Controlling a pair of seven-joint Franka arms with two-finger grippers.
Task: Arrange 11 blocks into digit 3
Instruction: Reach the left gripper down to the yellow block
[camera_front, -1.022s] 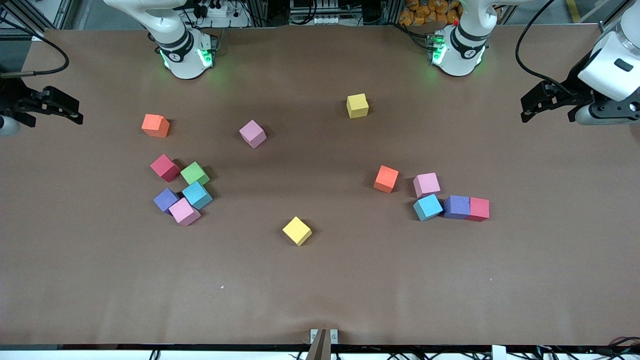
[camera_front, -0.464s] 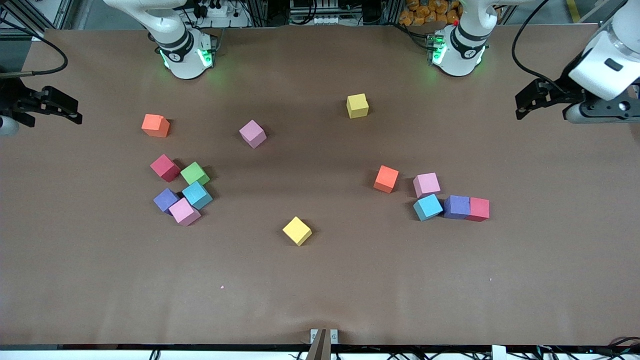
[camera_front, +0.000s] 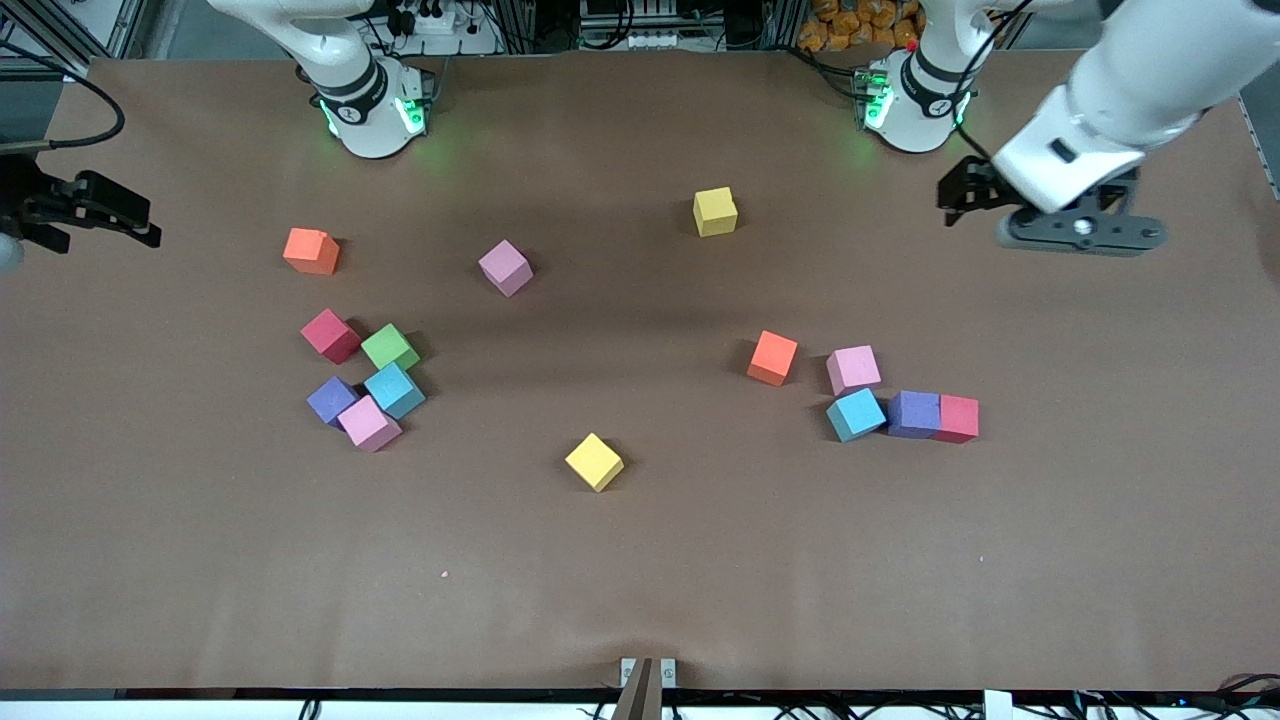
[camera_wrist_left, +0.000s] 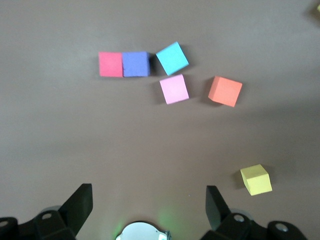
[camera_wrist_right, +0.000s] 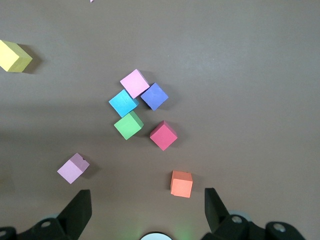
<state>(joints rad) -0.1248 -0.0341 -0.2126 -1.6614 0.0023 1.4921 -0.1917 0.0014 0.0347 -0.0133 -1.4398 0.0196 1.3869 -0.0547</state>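
Loose blocks lie scattered on the brown table (camera_front: 640, 570), and no digit 3 is in view. Toward the right arm's end sit an orange block (camera_front: 310, 251) and a tight cluster of red (camera_front: 331, 335), green (camera_front: 390, 347), blue (camera_front: 394, 390), purple (camera_front: 332, 400) and pink (camera_front: 369, 423). Toward the left arm's end lie orange (camera_front: 772, 358), pink (camera_front: 853, 370), blue (camera_front: 856, 414), purple (camera_front: 914, 414) and red (camera_front: 957, 418). My left gripper (camera_front: 960, 190) (camera_wrist_left: 148, 195) hangs open over bare table near its base. My right gripper (camera_front: 120, 212) (camera_wrist_right: 147, 197) is open at the table's end.
A pink block (camera_front: 505, 267) and two yellow blocks (camera_front: 715, 211) (camera_front: 594, 462) stand alone in the middle stretch. Both arm bases (camera_front: 375, 100) (camera_front: 915, 100) rise at the table's edge farthest from the front camera. A small metal bracket (camera_front: 647, 672) sits at the nearest edge.
The left arm has swung in from the table's end to over the table beside its base. The right gripper has drifted slightly outward. No block has moved.
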